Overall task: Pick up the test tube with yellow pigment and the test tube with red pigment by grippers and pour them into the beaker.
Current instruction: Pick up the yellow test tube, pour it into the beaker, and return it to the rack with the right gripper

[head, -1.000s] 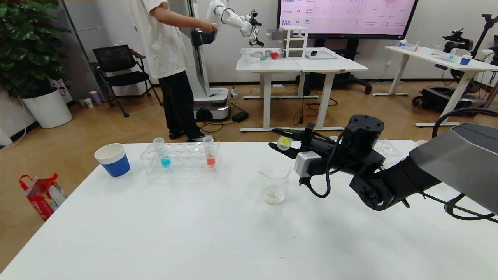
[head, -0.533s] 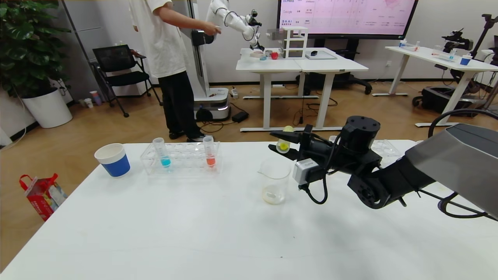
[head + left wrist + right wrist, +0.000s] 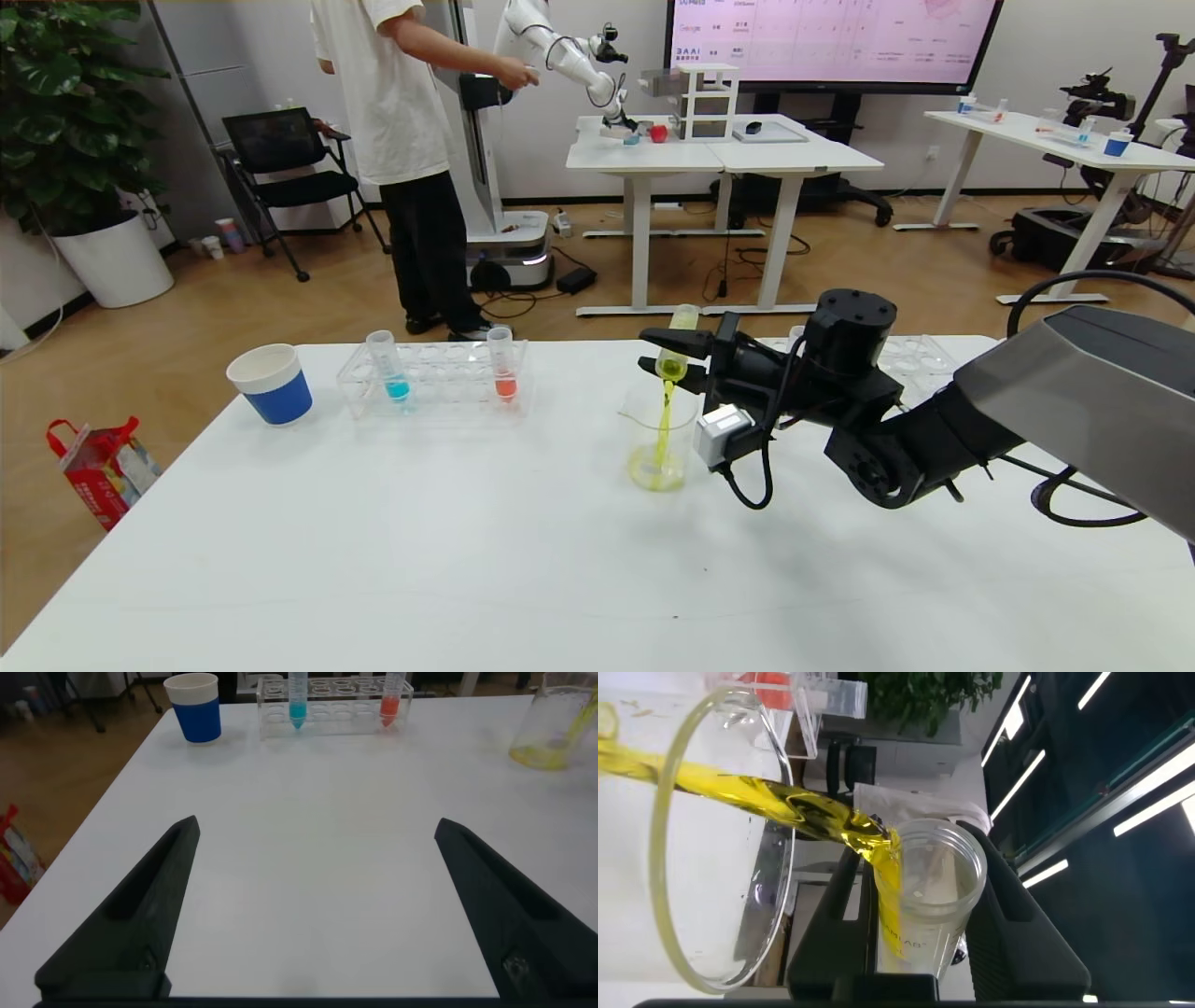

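My right gripper [image 3: 674,353] is shut on the test tube with yellow pigment [image 3: 676,342], held tipped mouth-down over the beaker [image 3: 659,439]. A yellow stream runs from the tube's rim [image 3: 889,849] into the beaker [image 3: 673,859], and yellow liquid pools at its bottom. The test tube with red pigment [image 3: 503,366] stands upright in the clear rack [image 3: 434,378] and also shows in the left wrist view [image 3: 391,698]. My left gripper [image 3: 316,835] is open and empty, low over the near table, out of the head view.
A blue-liquid tube [image 3: 387,366] stands at the rack's left end. A blue-and-white paper cup [image 3: 271,384] stands left of the rack. A second clear rack [image 3: 920,355] lies behind my right arm. A person and another robot stand beyond the table.
My right gripper has rolled the yellow tube a little further over. Yellow liquid now streams into the beaker, which before held only a pale residue.
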Controlling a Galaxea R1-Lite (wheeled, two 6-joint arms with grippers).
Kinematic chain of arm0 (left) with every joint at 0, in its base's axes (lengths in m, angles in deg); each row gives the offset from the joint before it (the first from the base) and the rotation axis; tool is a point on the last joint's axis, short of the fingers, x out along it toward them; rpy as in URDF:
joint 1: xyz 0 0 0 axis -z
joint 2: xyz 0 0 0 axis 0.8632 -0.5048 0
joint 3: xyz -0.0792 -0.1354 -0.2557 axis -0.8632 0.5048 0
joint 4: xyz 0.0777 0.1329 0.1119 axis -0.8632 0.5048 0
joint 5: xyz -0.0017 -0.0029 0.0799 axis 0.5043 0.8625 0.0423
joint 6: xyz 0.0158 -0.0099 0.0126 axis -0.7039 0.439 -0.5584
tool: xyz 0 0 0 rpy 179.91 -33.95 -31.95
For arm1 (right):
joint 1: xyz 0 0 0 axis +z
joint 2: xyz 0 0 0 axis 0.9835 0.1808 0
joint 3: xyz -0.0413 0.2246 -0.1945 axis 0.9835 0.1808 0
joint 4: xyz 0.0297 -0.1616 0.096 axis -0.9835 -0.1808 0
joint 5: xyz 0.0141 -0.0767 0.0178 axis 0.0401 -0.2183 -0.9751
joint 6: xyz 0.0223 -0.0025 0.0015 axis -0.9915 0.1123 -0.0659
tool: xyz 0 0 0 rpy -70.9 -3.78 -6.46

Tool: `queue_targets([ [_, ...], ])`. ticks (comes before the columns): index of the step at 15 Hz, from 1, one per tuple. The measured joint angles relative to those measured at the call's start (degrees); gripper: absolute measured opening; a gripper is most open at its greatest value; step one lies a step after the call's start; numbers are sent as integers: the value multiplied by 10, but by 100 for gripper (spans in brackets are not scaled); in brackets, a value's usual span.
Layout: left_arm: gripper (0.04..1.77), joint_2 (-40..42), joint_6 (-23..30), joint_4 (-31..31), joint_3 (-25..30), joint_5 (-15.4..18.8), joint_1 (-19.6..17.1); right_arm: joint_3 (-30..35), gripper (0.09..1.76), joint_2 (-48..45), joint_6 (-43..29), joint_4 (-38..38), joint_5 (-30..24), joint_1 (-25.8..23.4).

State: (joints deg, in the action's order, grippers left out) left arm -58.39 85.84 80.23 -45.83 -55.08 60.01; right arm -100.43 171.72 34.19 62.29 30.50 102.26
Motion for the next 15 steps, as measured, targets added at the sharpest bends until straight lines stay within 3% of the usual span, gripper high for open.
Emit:
queue_targets([
  [15,175,0,0,0,0,0,0,-1,53,6,95,-2,-46,-15],
])
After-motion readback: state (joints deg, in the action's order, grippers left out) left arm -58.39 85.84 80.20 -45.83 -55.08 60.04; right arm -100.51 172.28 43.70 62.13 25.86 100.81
